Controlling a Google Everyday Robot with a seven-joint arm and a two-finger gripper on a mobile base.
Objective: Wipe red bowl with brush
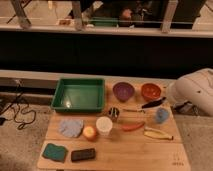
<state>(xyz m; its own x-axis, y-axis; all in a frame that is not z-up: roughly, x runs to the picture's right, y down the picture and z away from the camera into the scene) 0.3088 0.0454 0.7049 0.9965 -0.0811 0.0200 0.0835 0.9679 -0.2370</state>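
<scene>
Held just below the red bowl [151,91] near the table's [115,152] far right corner, the brush [152,104] is angled toward the right edge; the hand is visible there, closed on it.

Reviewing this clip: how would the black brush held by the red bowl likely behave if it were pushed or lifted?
The brush looks slim and straight, so probably stiff and light. Held above the table beside the red bowl, it would likely slide or pivot in the grip when nudged. Its thin handle may be fiddly to pinch. The gripper is visible below the arm at right.
</scene>
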